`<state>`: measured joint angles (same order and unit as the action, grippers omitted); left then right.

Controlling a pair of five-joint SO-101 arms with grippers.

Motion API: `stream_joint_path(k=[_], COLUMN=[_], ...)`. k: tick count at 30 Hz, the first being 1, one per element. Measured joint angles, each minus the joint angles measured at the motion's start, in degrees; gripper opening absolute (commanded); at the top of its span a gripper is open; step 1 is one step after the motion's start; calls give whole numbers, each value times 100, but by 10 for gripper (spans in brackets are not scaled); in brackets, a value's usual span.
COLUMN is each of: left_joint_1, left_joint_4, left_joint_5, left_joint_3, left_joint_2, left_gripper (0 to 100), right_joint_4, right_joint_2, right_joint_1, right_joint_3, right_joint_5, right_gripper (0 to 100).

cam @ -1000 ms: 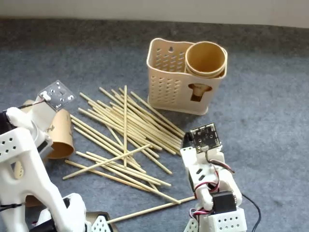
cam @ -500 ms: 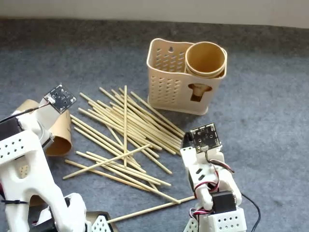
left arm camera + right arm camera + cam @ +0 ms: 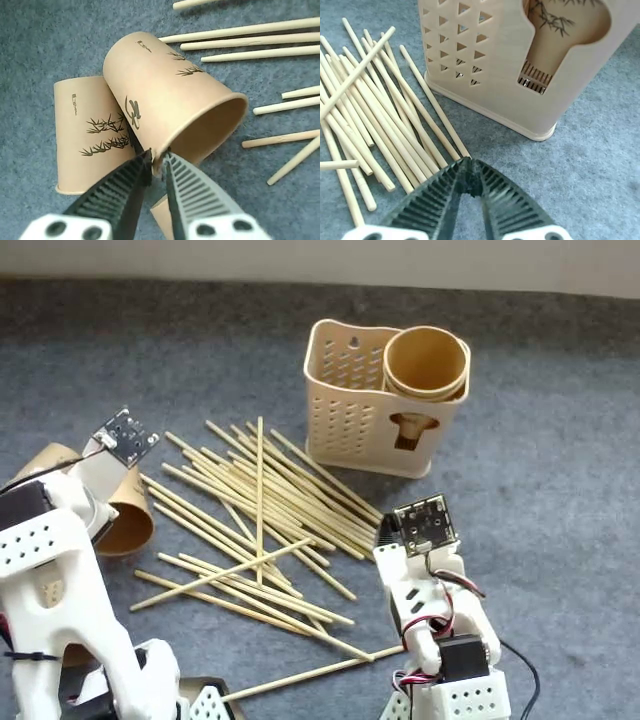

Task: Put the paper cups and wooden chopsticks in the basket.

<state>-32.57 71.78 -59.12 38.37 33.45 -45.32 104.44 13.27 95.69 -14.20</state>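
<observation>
Left gripper [image 3: 157,156] clamped tight, right gripper [image 3: 470,172] closed

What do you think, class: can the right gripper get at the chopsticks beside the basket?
Probably yes: the right gripper is right by the chopsticks next to the basket, with nothing between; its shut jaws must open first.

Matt paper cups [image 3: 165,95], bare wood chopsticks [image 3: 259,490], smooth plastic basket [image 3: 345,415] & rough carpet [image 3: 560,490].

White arms [image 3: 60,580], black servos [image 3: 462,652], dark ribbed end effectors [image 3: 157,157].
</observation>
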Motion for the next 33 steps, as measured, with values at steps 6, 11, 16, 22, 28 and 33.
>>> stream_joint_path(k=[6, 11, 16, 22, 28, 33], left_joint_1=[343, 466, 475, 580, 897, 1530], left_joint_4=[-9, -9, 62, 677, 1354, 1864], left_joint_5=[466, 1020, 1574, 2136, 2593, 2875], left_joint_3=[0, -70, -466, -1029, -1433, -1600], left_joint_2=[0, 0, 0, 0, 0, 0], left_gripper=[6, 6, 6, 6, 6, 6], right_joint_4=[0, 0, 0, 0, 0, 0], right_joint_2=[0, 0, 0, 0, 0, 0], right_joint_1=[0, 0, 0, 0, 0, 0], right_joint_3=[0, 0, 0, 0, 0, 0], right_joint_5=[0, 0, 0, 0, 0, 0], right_gripper=[10, 10, 10, 10, 10, 10])
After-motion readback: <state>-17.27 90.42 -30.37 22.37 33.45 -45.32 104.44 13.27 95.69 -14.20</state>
